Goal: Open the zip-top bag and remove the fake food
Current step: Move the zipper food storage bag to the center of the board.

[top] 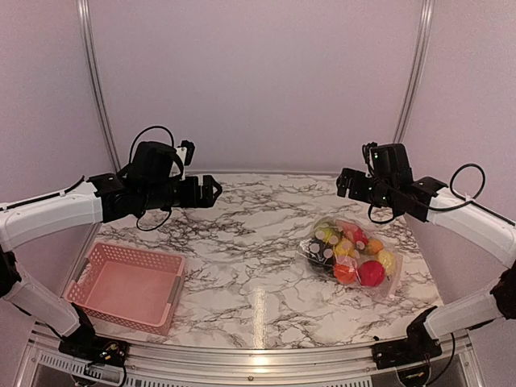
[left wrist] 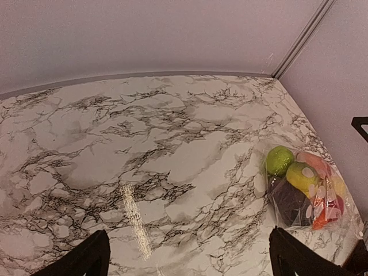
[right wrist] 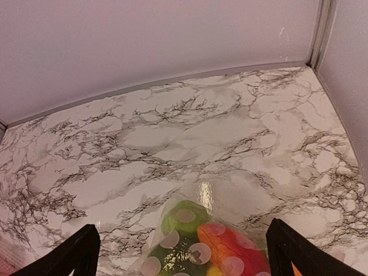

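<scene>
Your left gripper, right gripper hover, jaws wide, empty, likely pre-start. Zip-top bag holding fake food lies near worktop's right edge.

wide bare stretch of marble table in the middle, free to pass, between pink basket at front left and zip-top bag with fake food at right; also free behind both, up to back wall; side walls near each
</scene>
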You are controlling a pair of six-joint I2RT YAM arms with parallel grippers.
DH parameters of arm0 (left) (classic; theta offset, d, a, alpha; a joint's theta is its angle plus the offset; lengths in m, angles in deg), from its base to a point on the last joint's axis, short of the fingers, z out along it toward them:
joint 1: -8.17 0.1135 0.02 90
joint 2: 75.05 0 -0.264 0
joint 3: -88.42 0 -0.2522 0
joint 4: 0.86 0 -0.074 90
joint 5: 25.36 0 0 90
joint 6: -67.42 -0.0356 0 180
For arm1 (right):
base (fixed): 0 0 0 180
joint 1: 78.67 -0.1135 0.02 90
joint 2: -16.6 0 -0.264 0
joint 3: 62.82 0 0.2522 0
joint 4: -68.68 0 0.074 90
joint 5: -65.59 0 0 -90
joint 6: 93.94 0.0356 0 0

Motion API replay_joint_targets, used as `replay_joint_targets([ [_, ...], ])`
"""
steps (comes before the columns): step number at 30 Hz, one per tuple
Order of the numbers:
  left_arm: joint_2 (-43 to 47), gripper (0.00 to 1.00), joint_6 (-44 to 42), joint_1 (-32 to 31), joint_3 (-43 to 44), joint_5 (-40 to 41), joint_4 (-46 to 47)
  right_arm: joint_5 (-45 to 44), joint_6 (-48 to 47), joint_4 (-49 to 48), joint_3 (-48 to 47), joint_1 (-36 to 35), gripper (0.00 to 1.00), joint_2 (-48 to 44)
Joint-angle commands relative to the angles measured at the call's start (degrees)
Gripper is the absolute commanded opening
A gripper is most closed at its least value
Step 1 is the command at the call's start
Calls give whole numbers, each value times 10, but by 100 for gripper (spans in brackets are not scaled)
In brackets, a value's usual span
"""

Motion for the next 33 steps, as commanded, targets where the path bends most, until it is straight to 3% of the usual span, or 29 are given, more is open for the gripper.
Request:
replay_joint_targets([
  [1,16,99,-3,1,-3,-8,-14,-14,1,18,2,5,99,-12],
  [9,18,99,-1,1,-5,-17,-11,-34,10,59,19,14,99,-11],
  [15,15,99,0,1,-6,-31,-8,-8,39,82,64,73,99,-2],
  [26,19,99,2,1,-15,-45,-7,101,72,11,206,172,99,-54],
  [33,26,99,2,1,-23,-48,-8,112,95,19,251,196,99,-105],
])
